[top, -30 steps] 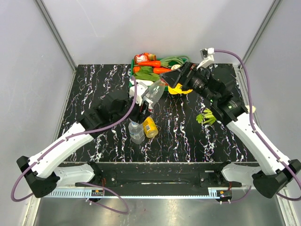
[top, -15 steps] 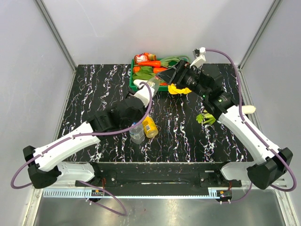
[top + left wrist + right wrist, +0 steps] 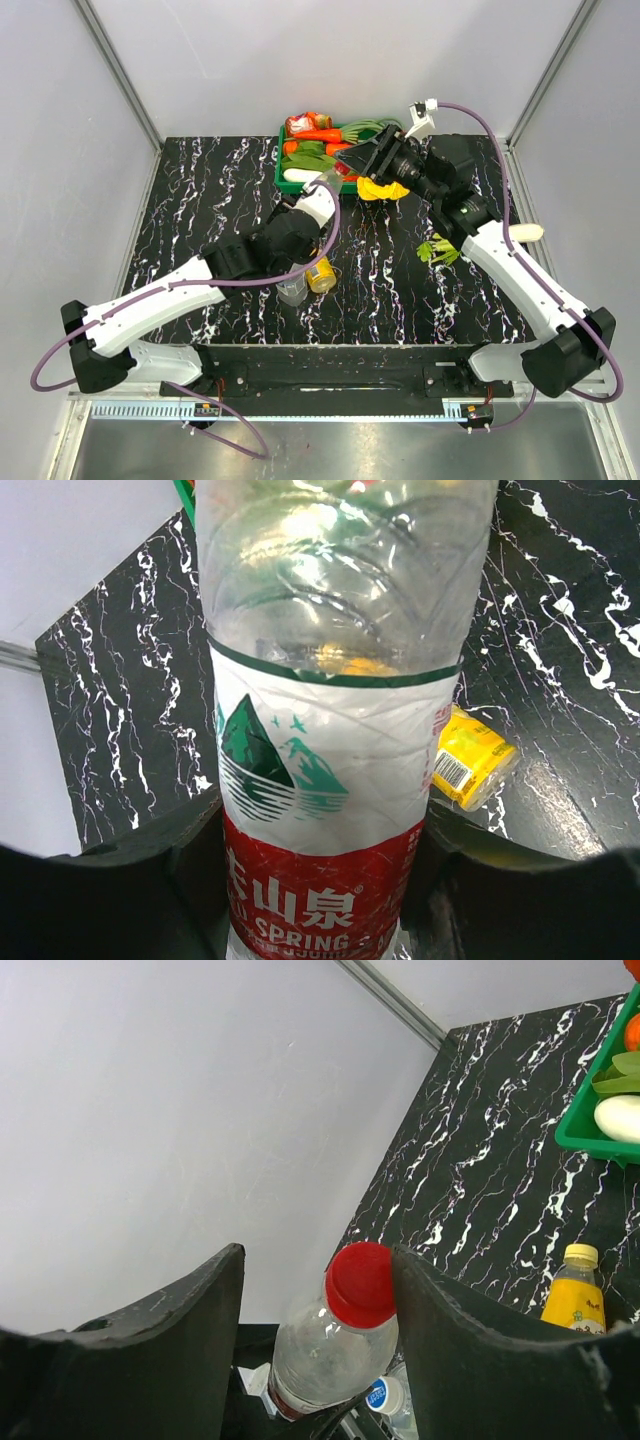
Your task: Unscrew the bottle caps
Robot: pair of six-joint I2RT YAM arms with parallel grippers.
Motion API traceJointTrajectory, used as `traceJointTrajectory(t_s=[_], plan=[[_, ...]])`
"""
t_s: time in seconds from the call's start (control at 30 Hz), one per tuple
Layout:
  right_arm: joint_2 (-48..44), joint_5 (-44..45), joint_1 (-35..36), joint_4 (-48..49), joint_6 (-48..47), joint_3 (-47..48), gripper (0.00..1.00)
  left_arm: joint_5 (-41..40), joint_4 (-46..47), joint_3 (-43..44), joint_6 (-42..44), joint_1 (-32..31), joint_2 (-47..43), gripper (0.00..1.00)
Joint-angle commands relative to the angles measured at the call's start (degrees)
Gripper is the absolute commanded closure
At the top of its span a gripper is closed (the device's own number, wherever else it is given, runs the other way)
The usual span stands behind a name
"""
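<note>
My left gripper (image 3: 325, 885) is shut on the clear bottle with the red label (image 3: 335, 730), holding it off the table, tilted toward the right arm. Its red cap (image 3: 360, 1283) sits between the jaws of my right gripper (image 3: 318, 1265). The right finger (image 3: 440, 1330) touches the cap; the left finger (image 3: 190, 1340) stands apart from it, so the gripper is open. From above, both grippers meet near the tray: left gripper (image 3: 318, 205), right gripper (image 3: 355, 165). The blue-label bottle (image 3: 292, 290) with its blue cap (image 3: 383, 1395) lies under the left arm. The orange-yellow juice bottle (image 3: 320, 275) lies beside it, its yellow cap (image 3: 580, 1254) on.
A green tray (image 3: 283, 170) of carrots and other vegetables stands at the back, just behind the grippers. A yellow item (image 3: 380, 190), a leafy green (image 3: 438, 248) and a white piece (image 3: 528, 233) lie on the black marbled table (image 3: 200, 200) to the right.
The left arm has turned the red-label bottle in the air. The right gripper has moved over the red cap, and its jaws have narrowed around it.
</note>
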Motion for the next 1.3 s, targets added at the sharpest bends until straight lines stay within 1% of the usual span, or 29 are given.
traceJointTrajectory(t_s=[0.0, 0.27, 0.6, 0.83, 0.97, 1.03, 1.17, 1.27], plan=[[0.15, -1.08, -0.45, 1.02, -0.02, -0.19, 0.33, -3.27, 1.58, 3.13, 0.03, -0.93, -0.64, 0.79], [0.85, -2.22, -0.71, 0.66, 0.33, -0.89, 0.32, -4.24, 0.17, 4.01, -0.33, -1.8, 0.41, 0.78], [0.5, -4.68, -0.97, 4.09, 2.35, -2.38, 0.4, -4.5, -0.45, 4.36, -0.59, -2.42, 1.9, 0.78], [-0.47, -4.42, -1.06, 4.62, 2.53, -2.82, 0.37, -5.03, -1.06, 4.1, -0.94, -2.86, 1.9, 0.78], [-0.65, -4.77, -1.59, 4.7, 2.79, -3.0, 0.3, -5.12, -1.24, 3.75, -1.29, -3.12, 1.73, 0.78], [-0.56, -5.03, -1.77, 4.62, 2.88, -3.09, 0.3, -5.38, -1.24, 3.66, -1.38, -3.3, 1.73, 0.78], [-0.38, -5.38, -1.94, 5.05, 3.05, -3.17, 0.34, -5.65, -1.33, 3.57, -1.38, -3.56, 1.99, 0.78], [0.14, -6.43, -1.94, 5.32, 3.23, -3.0, 0.42, -5.91, -1.24, 3.66, -1.38, -3.65, 2.17, 0.78]])
